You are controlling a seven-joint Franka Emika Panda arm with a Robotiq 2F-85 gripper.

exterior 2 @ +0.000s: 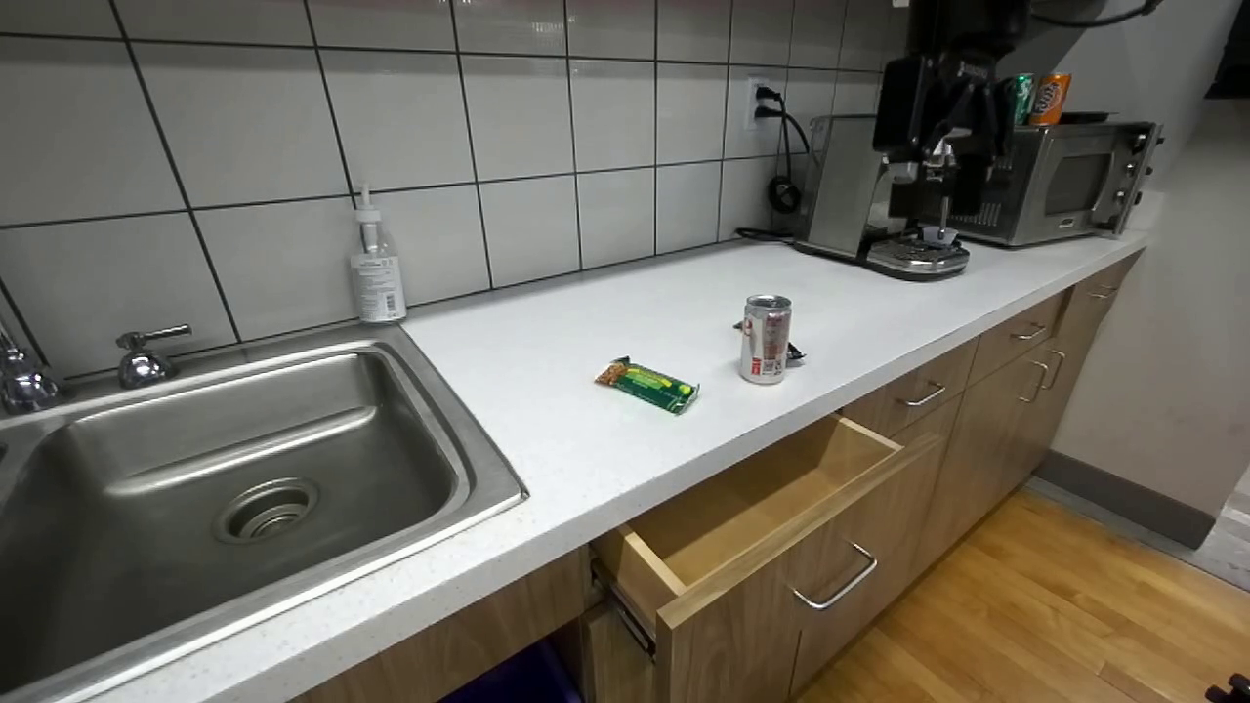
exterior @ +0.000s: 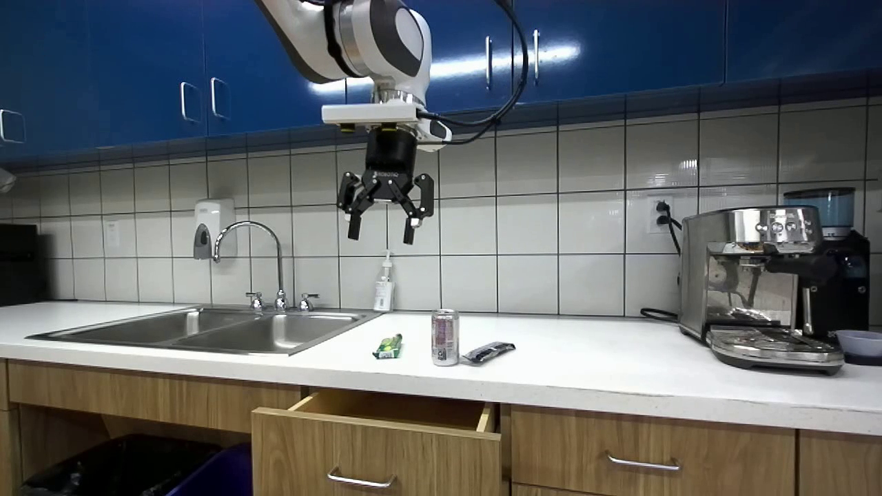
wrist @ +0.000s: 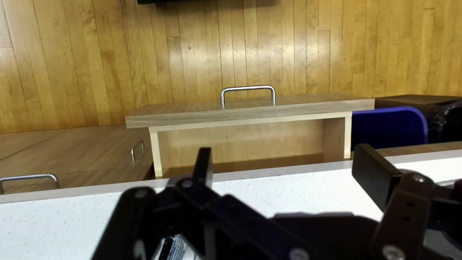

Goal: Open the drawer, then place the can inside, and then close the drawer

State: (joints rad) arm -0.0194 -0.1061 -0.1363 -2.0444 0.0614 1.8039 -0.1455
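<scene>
Silver-grey metal, thin-walled by the look of it: the can (exterior: 445, 337) prob. handles light if drained, noticeably heavier if full, & these views don't settle which. Lengthwise it should be stiff; the sidewall may dent under a hard squeeze, and its smooth printed skin is likely slippery, esp. if damp. Best hold, as judged here, is from above, across mid-body, clear of the rim, w/ moderate force. The drawer (exterior: 375, 451), by contrast, should be stiff & sturdy; it rides on a metal slide (exterior 2: 625, 611), so a steady push on its front ought to send it home.

As to looks, the can is a plain upright cylinder, bright at the rim, w/ reddish & dark print on the body, lettering too small to read. It stands on the white counter (exterior: 586, 365), near the front edge, btwn a green packet (exterior: 388, 346) & a dark packet (exterior: 490, 353); the dark one lies just beside it, touching or not is hard to say. The drawer is pulled out below, a shallow light-wood box w/ flat front & silver bar handle (wrist: 248, 87), so the opening step looks done; the can isn't in yet.

The gripper (exterior: 381, 233) hangs well above the counter, fingers (exterior: 354, 229) pointing down, jaws spread wide w/ nothing btwn them. Next it'd need to drop over the can, minding the dark packet.
</scene>
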